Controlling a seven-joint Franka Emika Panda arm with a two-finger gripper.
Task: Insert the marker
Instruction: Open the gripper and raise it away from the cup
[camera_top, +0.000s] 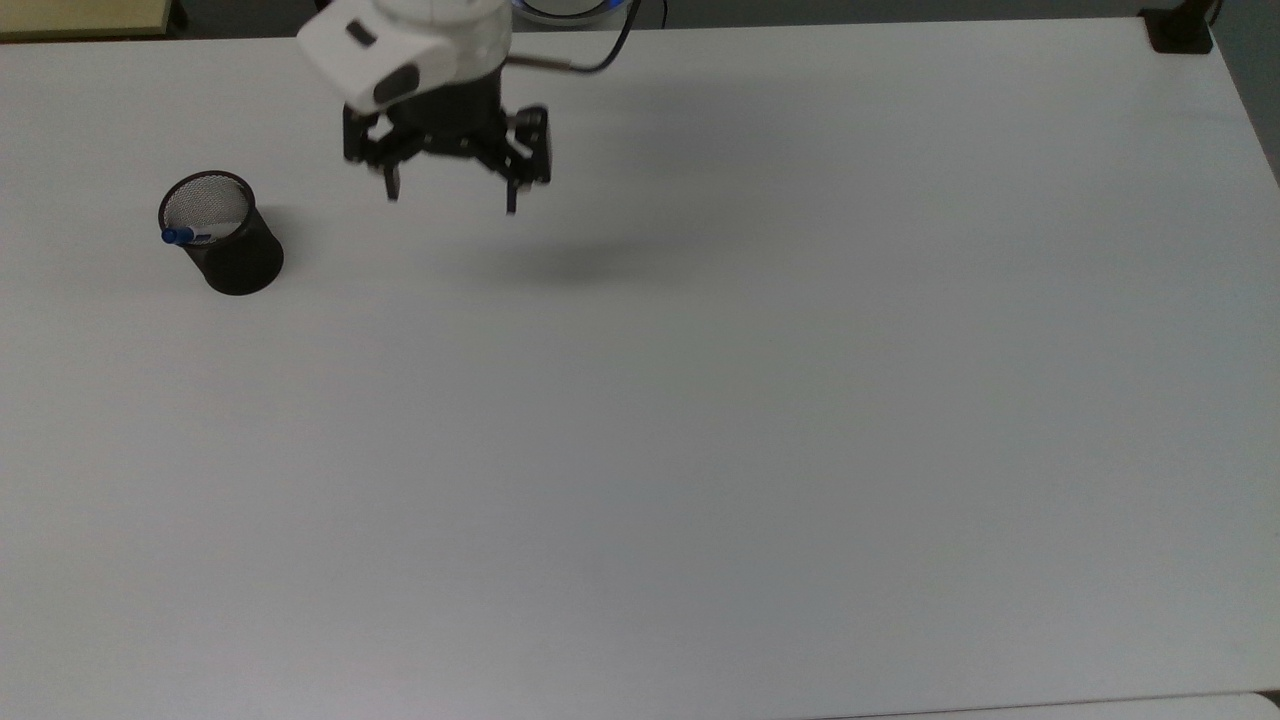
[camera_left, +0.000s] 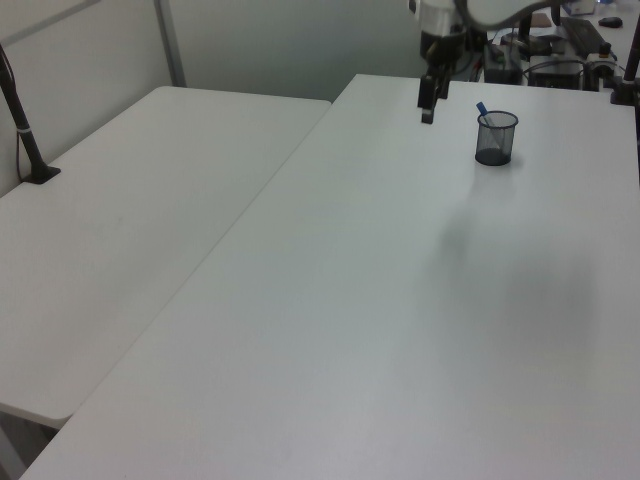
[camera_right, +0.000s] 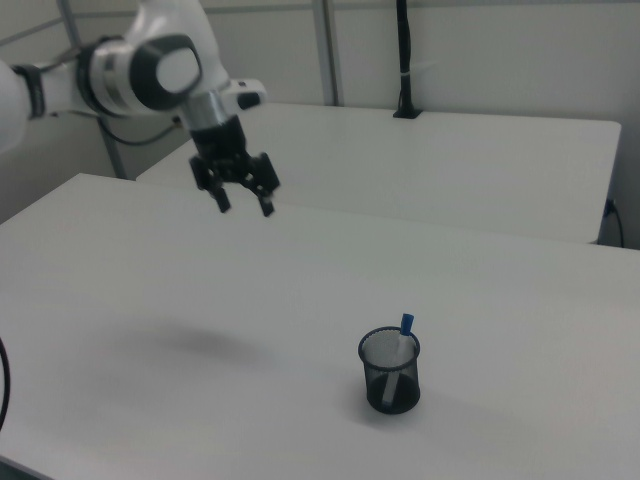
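Observation:
The black mesh cup (camera_top: 228, 249) (camera_left: 495, 139) (camera_right: 391, 372) stands upright near the top view's left edge. The marker (camera_top: 185, 236) (camera_left: 483, 111) (camera_right: 402, 340) leans inside it, its white barrel down in the cup and its blue end poking above the rim. My gripper (camera_top: 450, 202) (camera_left: 427, 103) (camera_right: 243, 202) hangs open and empty well above the table, off to the top view's right of the cup, apart from it.
The white table (camera_top: 700, 400) stretches wide to the top view's right and front. A second white table (camera_left: 130, 200) adjoins it on the left view's left. A black clamp (camera_top: 1180, 30) sits at the top view's far right corner.

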